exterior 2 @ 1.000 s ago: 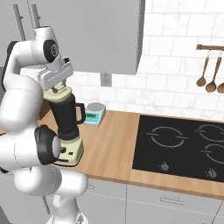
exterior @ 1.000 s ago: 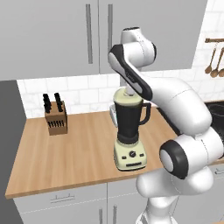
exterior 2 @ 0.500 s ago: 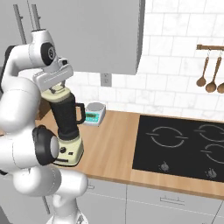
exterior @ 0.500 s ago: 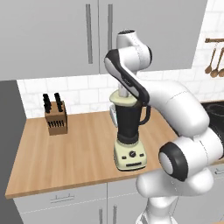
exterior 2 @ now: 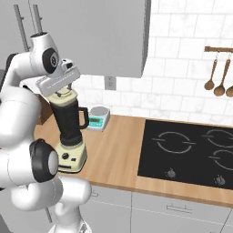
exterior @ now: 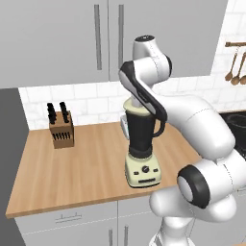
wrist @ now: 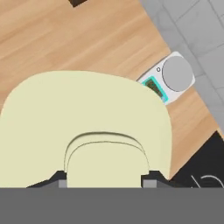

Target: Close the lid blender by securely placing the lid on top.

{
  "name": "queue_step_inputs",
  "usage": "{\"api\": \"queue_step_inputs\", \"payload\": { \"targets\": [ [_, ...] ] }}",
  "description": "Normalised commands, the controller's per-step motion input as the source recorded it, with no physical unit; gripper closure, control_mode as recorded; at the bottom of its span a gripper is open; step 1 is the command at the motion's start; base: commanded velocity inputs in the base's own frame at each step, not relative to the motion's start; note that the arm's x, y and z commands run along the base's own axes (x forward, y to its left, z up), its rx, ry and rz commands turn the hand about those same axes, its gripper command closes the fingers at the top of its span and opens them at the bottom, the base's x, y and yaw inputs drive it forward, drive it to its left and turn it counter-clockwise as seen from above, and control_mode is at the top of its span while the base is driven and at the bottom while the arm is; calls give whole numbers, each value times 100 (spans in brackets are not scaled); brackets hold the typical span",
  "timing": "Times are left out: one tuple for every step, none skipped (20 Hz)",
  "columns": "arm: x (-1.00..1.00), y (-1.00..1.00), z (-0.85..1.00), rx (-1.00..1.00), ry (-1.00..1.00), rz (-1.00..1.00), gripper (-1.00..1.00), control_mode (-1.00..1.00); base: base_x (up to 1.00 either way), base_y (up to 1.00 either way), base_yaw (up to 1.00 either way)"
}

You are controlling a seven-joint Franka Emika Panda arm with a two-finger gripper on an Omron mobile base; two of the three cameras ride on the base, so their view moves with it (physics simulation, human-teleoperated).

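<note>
The blender (exterior: 142,150) stands near the counter's front edge, a dark tapered jar (exterior 2: 68,121) with a side handle on a cream base. The pale cream lid (exterior 2: 61,96) sits level at the jar's mouth, and I cannot tell whether it is fully seated. My gripper (exterior 2: 64,90) comes down from above and is shut on the lid's raised centre knob (wrist: 106,159). In the hand view the lid (wrist: 83,113) covers the jar, with the dark fingertips (wrist: 57,178) on either side of the knob. In the left base view the lid (exterior: 134,108) peeks out behind my forearm.
A wooden knife block (exterior: 61,129) stands at the back left of the wooden counter (exterior: 81,166). A small kitchen scale (exterior 2: 98,117) sits just behind the blender. A black cooktop (exterior 2: 191,150) lies to the right, below hanging utensils (exterior 2: 218,77). Wall cabinets (exterior: 96,38) hang overhead.
The hand has come down a little with the lid, bringing it onto the jar's mouth. The upper arm link has swung slightly left.
</note>
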Motion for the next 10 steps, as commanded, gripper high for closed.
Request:
{"api": "queue_step_inputs", "payload": {
  "targets": [
    [0,-36,0,0,-12,-7,100,-100,0,0,0],
    [14,-20,-3,0,-5,-5,100,-100,0,0,0],
    [28,-6,-5,0,-3,-3,100,-100,0,0,0],
    [38,0,-9,1,0,-3,100,-100,0,0,0],
    [40,0,-14,0,0,-1,100,-100,0,0,0],
    [40,7,-18,0,0,0,100,-100,0,0,0],
    [31,14,-14,0,0,0,100,-100,0,0,0],
    [21,11,-15,0,0,0,100,-100,0,0,0],
    [14,10,-15,0,3,0,100,-100,0,0,0],
    [16,16,-15,0,9,0,100,-100,0,0,0]
  ]
}}
